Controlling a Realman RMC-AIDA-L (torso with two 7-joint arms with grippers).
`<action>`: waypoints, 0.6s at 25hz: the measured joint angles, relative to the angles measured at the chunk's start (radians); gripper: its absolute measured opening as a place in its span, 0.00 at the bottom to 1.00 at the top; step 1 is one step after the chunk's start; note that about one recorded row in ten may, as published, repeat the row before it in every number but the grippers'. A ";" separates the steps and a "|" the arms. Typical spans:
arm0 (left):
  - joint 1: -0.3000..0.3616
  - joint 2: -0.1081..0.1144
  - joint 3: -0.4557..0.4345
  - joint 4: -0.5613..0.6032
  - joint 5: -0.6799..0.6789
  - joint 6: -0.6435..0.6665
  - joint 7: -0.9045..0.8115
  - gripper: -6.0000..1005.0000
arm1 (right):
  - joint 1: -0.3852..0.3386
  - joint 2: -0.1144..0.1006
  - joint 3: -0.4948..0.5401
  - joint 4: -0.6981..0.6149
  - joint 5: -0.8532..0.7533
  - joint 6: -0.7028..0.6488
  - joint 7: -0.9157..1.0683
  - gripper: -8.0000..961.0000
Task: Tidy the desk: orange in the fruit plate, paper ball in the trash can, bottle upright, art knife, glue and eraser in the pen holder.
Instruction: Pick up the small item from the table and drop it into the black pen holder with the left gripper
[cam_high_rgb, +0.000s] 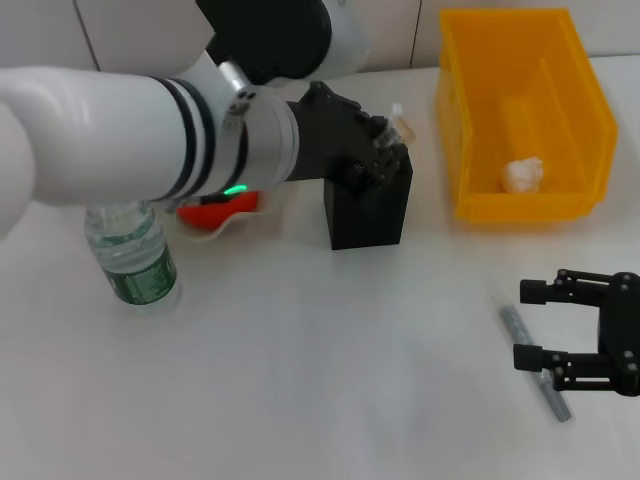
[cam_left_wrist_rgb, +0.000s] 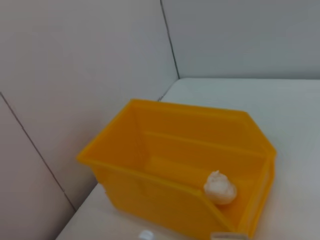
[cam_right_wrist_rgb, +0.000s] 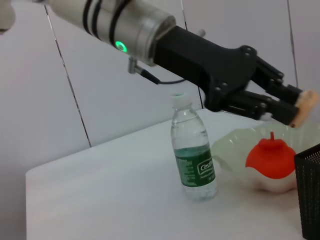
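My left gripper (cam_high_rgb: 392, 140) hovers over the black mesh pen holder (cam_high_rgb: 368, 215), shut on a small beige eraser (cam_high_rgb: 402, 128); the right wrist view shows that eraser (cam_right_wrist_rgb: 305, 106) pinched at the fingertips. On the table at the front right lies the grey art knife (cam_high_rgb: 535, 365), and my right gripper (cam_high_rgb: 535, 323) hovers open above it. The water bottle (cam_high_rgb: 135, 258) stands upright at the left. Behind the left arm, the orange (cam_high_rgb: 220, 208) sits in the translucent fruit plate (cam_right_wrist_rgb: 232, 147). A paper ball (cam_high_rgb: 522, 175) lies inside the yellow trash can (cam_high_rgb: 470, 120). I cannot make out the glue.
The trash can stands at the back right, close beside the pen holder. My left forearm spans the back left above the bottle and plate. Bare white tabletop fills the middle and front left. A wall rises behind the table.
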 joint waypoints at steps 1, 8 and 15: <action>0.000 0.000 0.000 0.000 0.000 0.000 0.000 0.28 | 0.001 0.000 0.000 0.001 0.000 0.000 0.000 0.75; -0.034 -0.001 0.026 -0.111 -0.005 -0.139 0.000 0.28 | 0.003 0.000 0.000 0.004 0.000 -0.001 0.001 0.75; -0.094 -0.001 0.027 -0.233 -0.027 -0.226 0.000 0.29 | 0.008 -0.001 0.000 0.020 0.000 -0.001 -0.002 0.75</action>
